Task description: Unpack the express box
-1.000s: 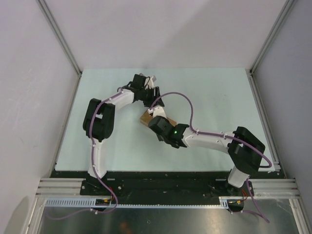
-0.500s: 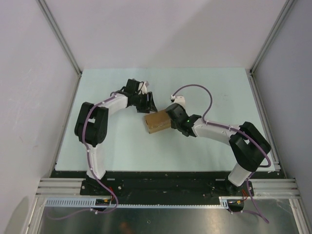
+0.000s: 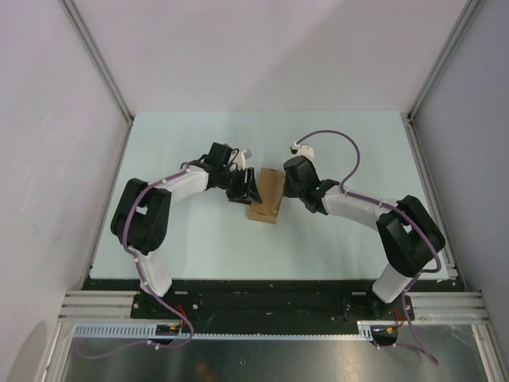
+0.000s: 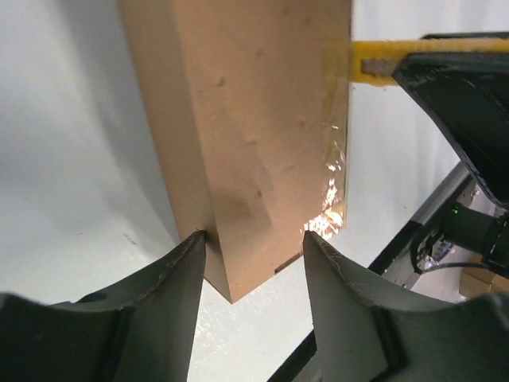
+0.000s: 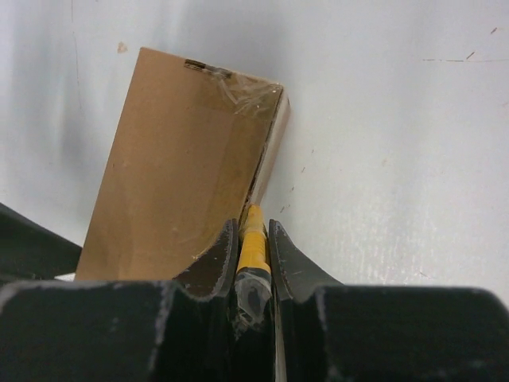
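Note:
The express box (image 3: pixel 266 199) is a plain brown cardboard box lying on the pale table, lid taped shut. My left gripper (image 3: pixel 250 189) is at its left side. In the left wrist view its jaws (image 4: pixel 253 239) stand apart either side of the box's near corner (image 4: pixel 262 119), with the tips at its edges. My right gripper (image 3: pixel 288 181) is at the box's right side, shut on a yellow utility knife (image 5: pixel 253 235). The knife's tip meets the lid seam along the box's edge (image 5: pixel 175 167). The knife also shows in the left wrist view (image 4: pixel 382 57).
Grey walls enclose the table (image 3: pixel 358 143) on three sides, with aluminium rails along the left and right edges. A black strip and the arm bases (image 3: pixel 262 294) run along the near edge. Purple cables loop over both arms.
The box has turned from lying crosswise to nearly lengthwise. My right gripper moved back and right to the box's right side. My left gripper came nearer and closed in on the box's left side.

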